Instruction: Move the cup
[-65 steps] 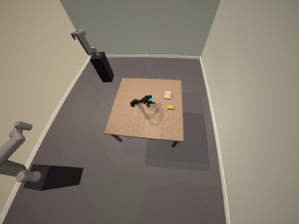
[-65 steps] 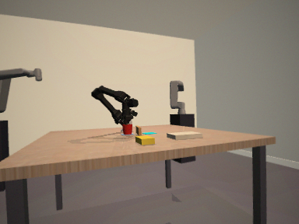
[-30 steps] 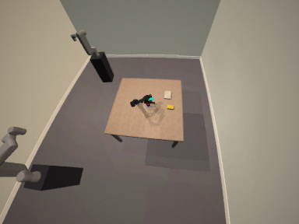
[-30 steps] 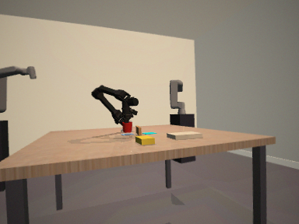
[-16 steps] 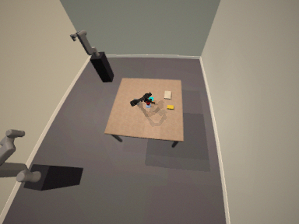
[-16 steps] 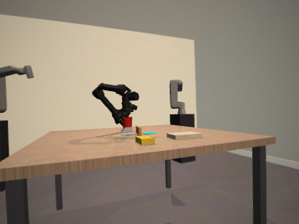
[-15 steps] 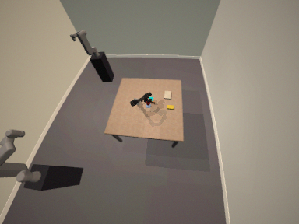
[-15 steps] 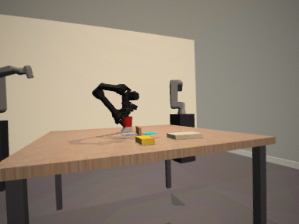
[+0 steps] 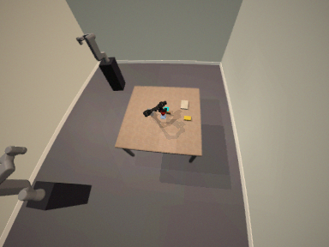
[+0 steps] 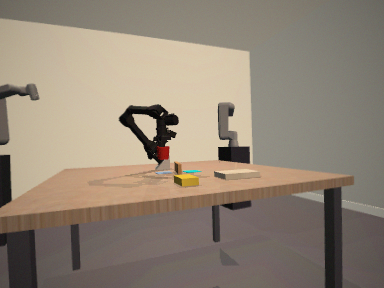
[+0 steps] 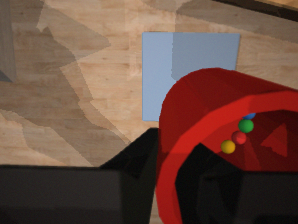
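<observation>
The red cup (image 9: pixel 163 114) (image 10: pixel 163 153) (image 11: pixel 195 95) hangs above the table, over the blue pad (image 9: pixel 163 117) (image 10: pixel 164 173) (image 11: pixel 157 60). My gripper (image 11: pixel 164 136) is shut on the cup's wall, one finger inside the cup and one outside. Several marbles lie inside the cup: a yellow marble (image 11: pixel 228 146), a red marble (image 11: pixel 239 137), a green marble (image 11: pixel 246 125) and a partly hidden blue marble (image 11: pixel 250 115). The cup looks close to upright in the exterior view. The cyan pad (image 9: pixel 167 109) (image 10: pixel 192 171) lies on the table on the other side of a brown block.
The upright brown block (image 10: pixel 178 168) stands between the two pads. A yellow block (image 9: pixel 188 117) (image 10: pixel 186 180) and a flat cream box (image 9: pixel 184 105) (image 10: pixel 237 174) lie farther off on the wooden table (image 9: pixel 141 137) (image 10: pixel 280 182). Grey arms on black pedestals stand beyond the table.
</observation>
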Controlling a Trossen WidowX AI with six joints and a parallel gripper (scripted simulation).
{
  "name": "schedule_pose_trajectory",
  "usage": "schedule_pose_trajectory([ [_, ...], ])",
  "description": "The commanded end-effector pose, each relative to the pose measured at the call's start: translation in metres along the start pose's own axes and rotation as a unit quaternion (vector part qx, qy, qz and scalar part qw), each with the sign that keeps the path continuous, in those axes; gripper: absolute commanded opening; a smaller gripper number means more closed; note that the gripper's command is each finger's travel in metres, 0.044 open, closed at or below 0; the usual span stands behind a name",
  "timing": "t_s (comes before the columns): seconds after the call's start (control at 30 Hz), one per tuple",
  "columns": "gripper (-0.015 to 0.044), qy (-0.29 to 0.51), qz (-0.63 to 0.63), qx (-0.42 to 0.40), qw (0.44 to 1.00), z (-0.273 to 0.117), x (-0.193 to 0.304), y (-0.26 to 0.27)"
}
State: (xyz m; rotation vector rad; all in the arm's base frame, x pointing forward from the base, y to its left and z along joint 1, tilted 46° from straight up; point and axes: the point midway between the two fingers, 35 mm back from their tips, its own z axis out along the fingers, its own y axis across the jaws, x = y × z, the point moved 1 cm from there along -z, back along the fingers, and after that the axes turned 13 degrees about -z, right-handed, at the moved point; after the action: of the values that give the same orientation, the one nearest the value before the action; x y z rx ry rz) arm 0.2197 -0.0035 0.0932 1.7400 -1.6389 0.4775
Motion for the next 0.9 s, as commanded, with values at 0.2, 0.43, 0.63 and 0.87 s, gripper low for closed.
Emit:
schedule_pose_trajectory([
  [0.2,0.0,0.0,0.0,0.0,1.0,0.0,0.0,0.0],
  [0.43,0.0,0.0,0.0,0.0,1.0,0.0,-0.002,-0.001],
  [0.63,0.0,-0.001,0.001,0.0,1.0,-0.001,-0.012,-0.006],
  [0.87,0.0,-0.002,0.002,0.0,1.0,-0.001,-0.026,-0.012],
])
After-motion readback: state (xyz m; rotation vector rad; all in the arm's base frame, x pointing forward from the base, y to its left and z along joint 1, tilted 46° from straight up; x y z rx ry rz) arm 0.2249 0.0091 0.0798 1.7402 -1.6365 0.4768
